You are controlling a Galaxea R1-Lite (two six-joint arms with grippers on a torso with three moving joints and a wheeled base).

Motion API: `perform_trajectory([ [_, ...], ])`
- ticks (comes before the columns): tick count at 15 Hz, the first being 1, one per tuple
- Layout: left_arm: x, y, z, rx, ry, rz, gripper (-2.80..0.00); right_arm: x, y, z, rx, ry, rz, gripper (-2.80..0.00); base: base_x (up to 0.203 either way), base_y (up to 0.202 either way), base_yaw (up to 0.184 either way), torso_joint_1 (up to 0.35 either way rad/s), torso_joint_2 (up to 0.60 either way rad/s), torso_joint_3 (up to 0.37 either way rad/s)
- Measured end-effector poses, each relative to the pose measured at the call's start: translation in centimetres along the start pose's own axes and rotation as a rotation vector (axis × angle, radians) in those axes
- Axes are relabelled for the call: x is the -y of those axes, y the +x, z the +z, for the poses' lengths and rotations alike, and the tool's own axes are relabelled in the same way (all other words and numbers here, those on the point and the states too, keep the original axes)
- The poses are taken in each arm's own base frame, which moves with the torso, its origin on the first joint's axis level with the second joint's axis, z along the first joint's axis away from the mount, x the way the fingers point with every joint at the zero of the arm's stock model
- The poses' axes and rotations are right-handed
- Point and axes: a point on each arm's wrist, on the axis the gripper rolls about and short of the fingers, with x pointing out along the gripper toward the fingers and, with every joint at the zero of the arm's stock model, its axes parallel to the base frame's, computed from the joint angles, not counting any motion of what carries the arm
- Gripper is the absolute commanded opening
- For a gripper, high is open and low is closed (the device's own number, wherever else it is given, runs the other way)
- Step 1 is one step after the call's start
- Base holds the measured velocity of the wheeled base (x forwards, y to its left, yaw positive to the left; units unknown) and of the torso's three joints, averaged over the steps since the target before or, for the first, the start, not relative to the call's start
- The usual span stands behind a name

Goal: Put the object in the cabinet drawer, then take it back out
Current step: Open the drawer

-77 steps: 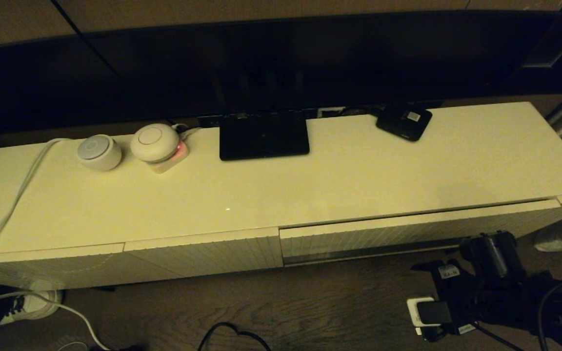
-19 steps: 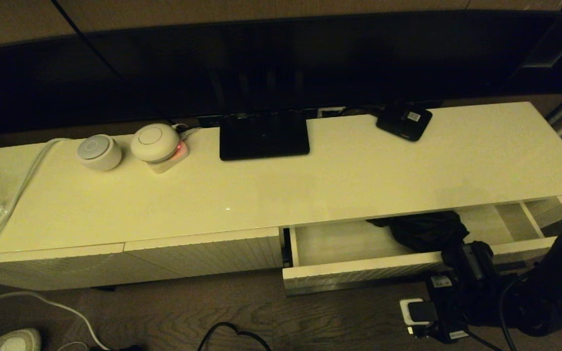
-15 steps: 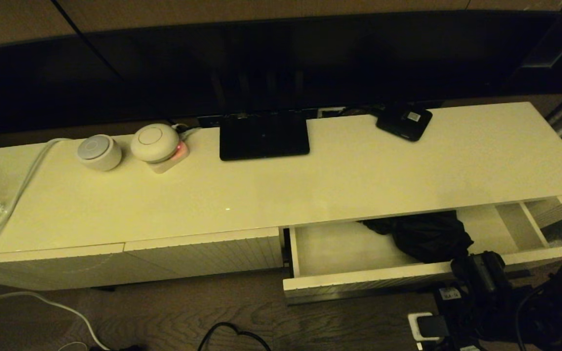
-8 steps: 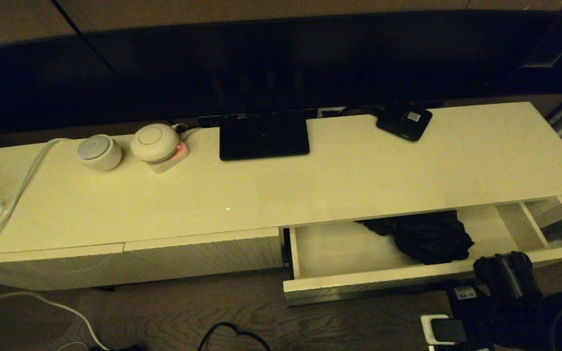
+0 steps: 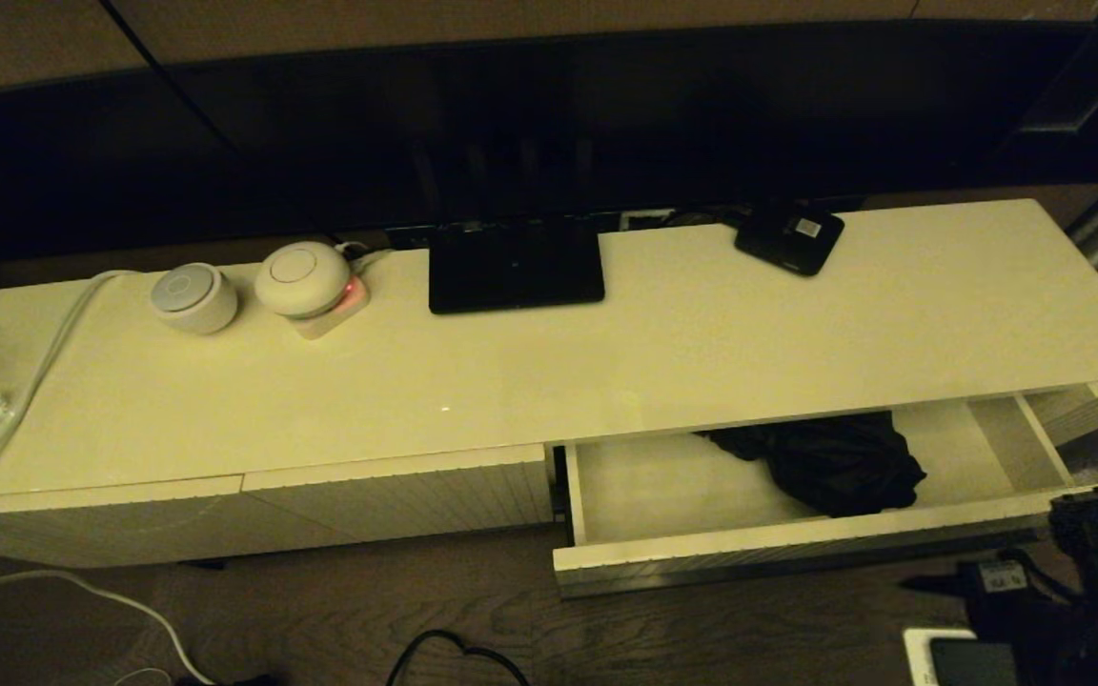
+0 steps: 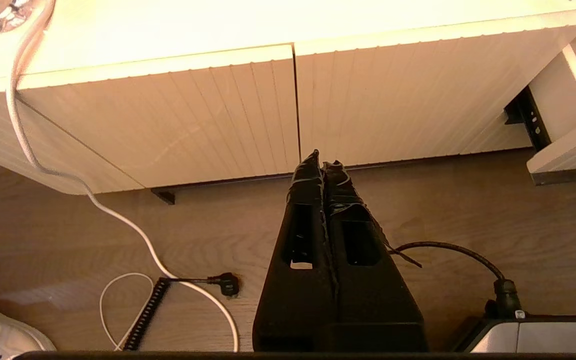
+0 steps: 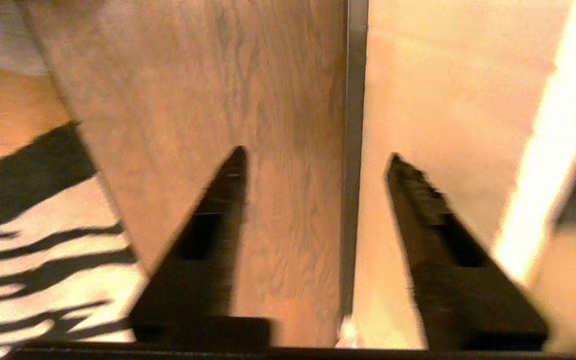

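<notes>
- The black folding umbrella, a loose bunchy heap of fabric, lies in the pulled-out cream ribbed drawer: opening the drawer looks done, and taking it out is left.
- Our right hand is spread wide, holding nothing, over the wooden floor beside the drawer.
- Our left hand, pressed together and empty, sits parked before the closed fronts.

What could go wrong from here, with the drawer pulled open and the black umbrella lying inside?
1. The black folding umbrella with loose bunchy fabric lies partly under the cream cabinet top; lifted straight up, it may catch that edge.
2. The fabric may slip from a pinch.
3. The right gripper, open beside the wide cream-white ribbed drawer, could bump its front on approach.
The left gripper sits shut, away from the drawer.
</notes>
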Motion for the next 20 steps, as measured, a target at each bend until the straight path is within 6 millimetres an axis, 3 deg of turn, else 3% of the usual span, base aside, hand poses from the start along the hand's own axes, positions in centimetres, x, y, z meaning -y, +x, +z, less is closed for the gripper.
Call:
perform_trajectory([
  [6, 0.0, 0.0, 0.0, 0.0, 0.0, 0.001, -2.8, -1.8, -10.0, 0.2, -0.012, 0.204, 0.037, -2.8, 0.0, 0.0, 0.0, 0.0, 0.0, 0.0],
  [8, 0.0, 0.0, 0.0, 0.0, 0.0, 0.0, -2.8, -2.1, -12.2, 0.3, -0.017, 0.37, 0.049, -2.8, 0.0, 0.0, 0.0, 0.0, 0.0, 0.0],
  [10, 0.0, 0.0, 0.0, 0.0, -0.001, 0.0, -2.8, -1.1, -13.5, 0.5, 0.0, 0.589, 0.0, -2.8, 0.0, 0.0, 0.0, 0.0, 0.0, 0.0],
  [14, 0.0, 0.0, 0.0, 0.0, 0.0, 0.001, -2.8, 2.2, -13.3, 1.2, 0.013, 1.009, -0.007, -2.8, 0.0, 0.0, 0.0, 0.0, 0.0, 0.0],
  [20, 0.0, 0.0, 0.0, 0.0, 0.0, 0.0, -2.8, 6.4, -9.8, 3.5, -0.025, 1.443, 0.112, -2.8, 0.0, 0.0, 0.0, 0.0, 0.0, 0.0],
])
